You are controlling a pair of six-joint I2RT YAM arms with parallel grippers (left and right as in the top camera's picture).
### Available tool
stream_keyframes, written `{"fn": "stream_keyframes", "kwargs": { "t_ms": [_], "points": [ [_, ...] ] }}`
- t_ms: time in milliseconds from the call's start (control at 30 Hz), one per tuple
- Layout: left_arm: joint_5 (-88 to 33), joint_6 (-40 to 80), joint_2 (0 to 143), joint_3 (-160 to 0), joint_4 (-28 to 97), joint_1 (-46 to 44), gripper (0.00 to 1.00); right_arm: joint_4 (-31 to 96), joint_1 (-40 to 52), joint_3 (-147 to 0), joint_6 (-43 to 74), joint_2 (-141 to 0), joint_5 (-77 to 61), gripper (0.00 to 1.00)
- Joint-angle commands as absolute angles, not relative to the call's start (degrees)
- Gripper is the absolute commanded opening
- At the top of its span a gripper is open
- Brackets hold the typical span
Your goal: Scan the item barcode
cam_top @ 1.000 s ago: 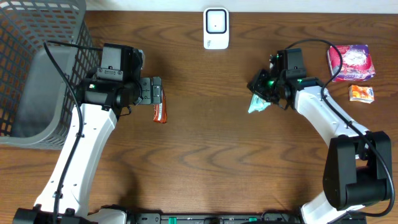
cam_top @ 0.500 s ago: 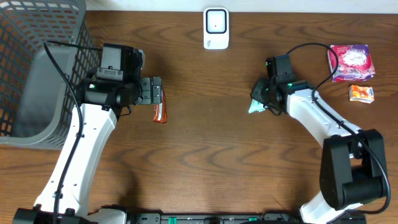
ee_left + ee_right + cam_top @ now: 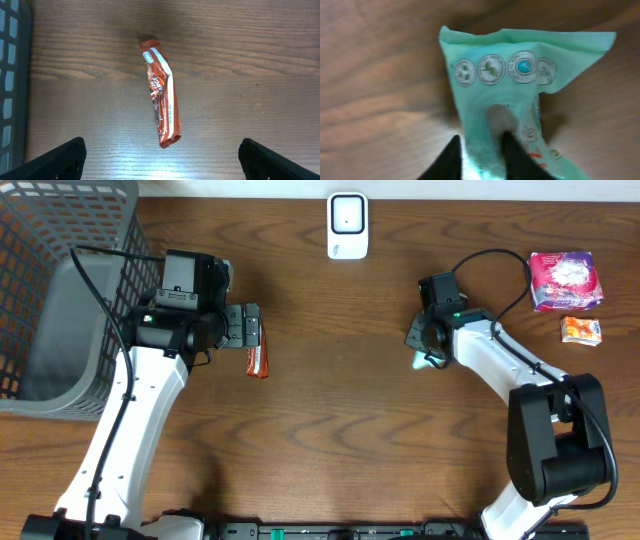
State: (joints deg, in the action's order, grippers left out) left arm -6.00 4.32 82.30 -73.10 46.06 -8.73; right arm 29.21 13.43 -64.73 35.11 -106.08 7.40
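Overhead: the right gripper (image 3: 430, 343) sits low on the teal packet (image 3: 417, 361), which lies on the table (image 3: 330, 430) apart from the scanner (image 3: 347, 225), w/ bare wood between, so the way there looks free. The left gripper (image 3: 252, 328) hovers wide open and empty by the snack bar (image 3: 257, 360), prob. ready to pick; the basket (image 3: 60, 240) is to its left. Left wrist: bar lies flat, room on all sides. Right wrist: fingertips (image 3: 451, 159) close together astride a packet fold; real pinch or not, I cannot tell.

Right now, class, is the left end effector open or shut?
Open: the left end effector has its fingers wide apart, gripping nothing; the snack bar lies loose ahead of them.
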Motion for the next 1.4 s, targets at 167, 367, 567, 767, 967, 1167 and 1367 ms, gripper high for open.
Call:
{"fn": "stream_keyframes", "kwargs": {
  "t_ms": [167, 367, 567, 767, 967, 1167, 1367],
  "points": [
    [-5.5, 4.6, 82.5, -73.2, 46.0, -8.7, 0.98, 33.6, 12.9, -70.7, 24.6, -102.5, 10.8, 0.47],
    [-5.5, 4.6, 82.5, -73.2, 46.0, -8.7, 0.98, 33.6, 12.8, -71.2, 12.2, -102.5, 13.5, 0.54],
    [-5.5, 4.6, 82.5, -73.2, 46.1, -8.7, 0.98, 37.2, 12.9, -71.2, 7.8, -102.6, 14.7, 0.53],
    [-5.5, 4.6, 82.5, -73.2, 46.0, -8.7, 0.98, 39.9, 12.8, -70.8, 7.9, -103.3, 15.4, 0.50],
    [-5.5, 4.6, 82.5, -73.2, 46.0, -8.7, 0.98, 39.4, 12.7, -69.1, 7.8, -106.2, 17.1, 0.52],
    [-5.5, 4.6, 82.5, -73.2, 46.0, -8.7, 0.98, 39.4, 12.7, -68.8, 8.1, -109.5, 15.5, 0.51],
    [-5.5, 4.6, 82.5, -73.2, 46.0, -8.7, 0.98, 38.8, 12.0, -68.8, 8.1, -111.5, 8.9, 0.41]
  ]
}}
